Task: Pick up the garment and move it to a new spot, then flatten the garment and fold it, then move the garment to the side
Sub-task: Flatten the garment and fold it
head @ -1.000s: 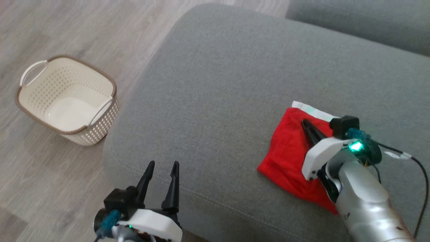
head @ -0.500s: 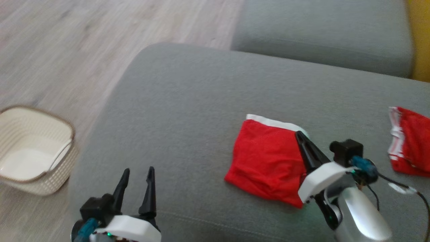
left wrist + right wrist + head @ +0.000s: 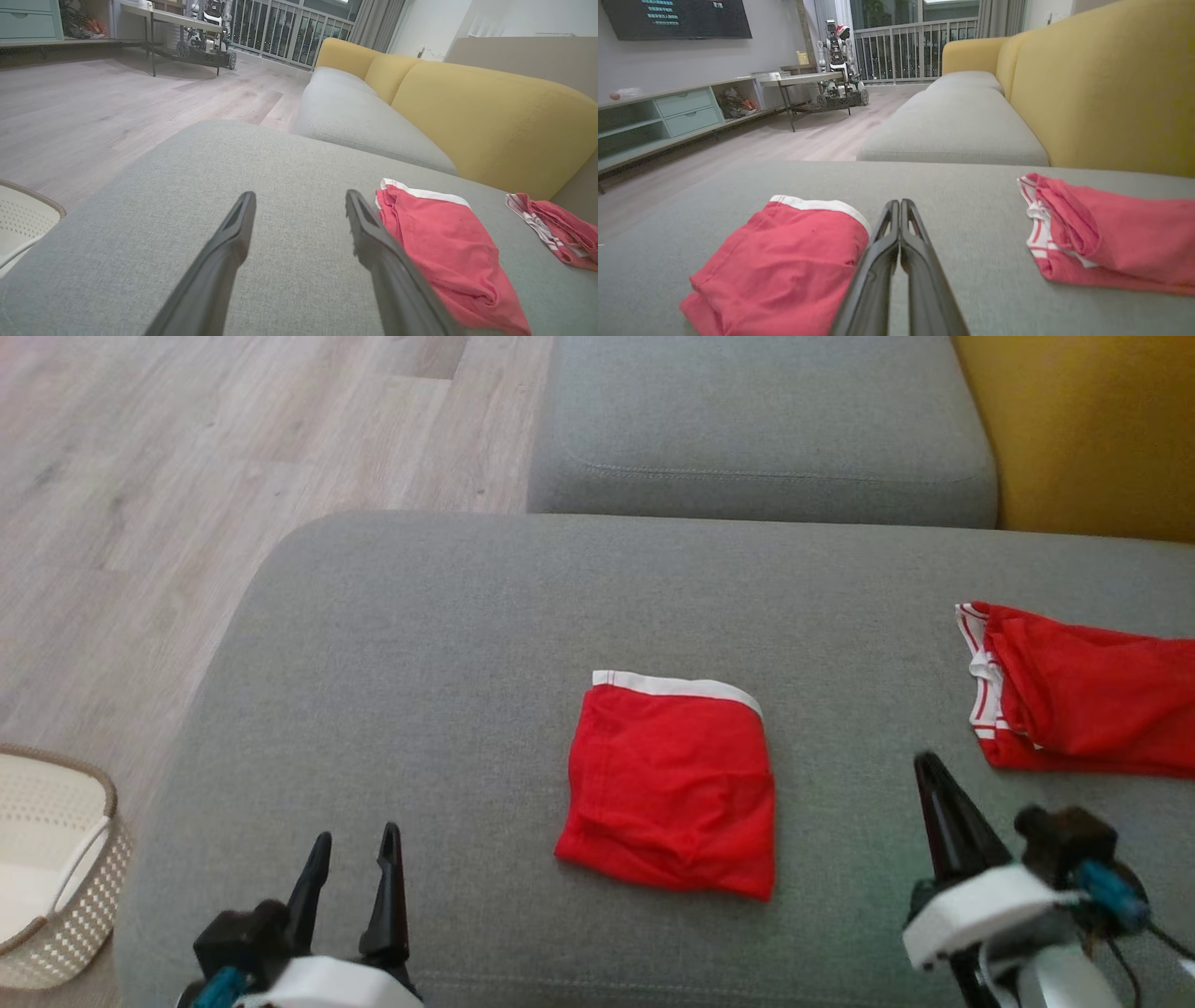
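A folded red garment [image 3: 672, 784] with a white waistband lies flat in the middle of the grey sofa cushion [image 3: 448, 644]. It also appears in the left wrist view [image 3: 444, 238] and the right wrist view [image 3: 784, 252]. My right gripper [image 3: 926, 770] is shut and empty, hovering to the right of the garment and apart from it; its closed fingers [image 3: 900, 205] point across the cushion. My left gripper [image 3: 353, 845] stands open and empty near the cushion's front left, well left of the garment, with bare cushion between its fingers [image 3: 299, 196].
A second red garment [image 3: 1083, 700] with white stripes lies crumpled at the cushion's right [image 3: 1111, 228]. A cream perforated basket [image 3: 47, 868] stands on the wood floor at the left. A yellow sofa back [image 3: 1074, 429] rises behind, beside another grey cushion [image 3: 756, 429].
The head camera has swung to the right, shifting the whole picture. My right gripper, which lay on the garment, has come off it and now sits to its right. The left gripper stays open.
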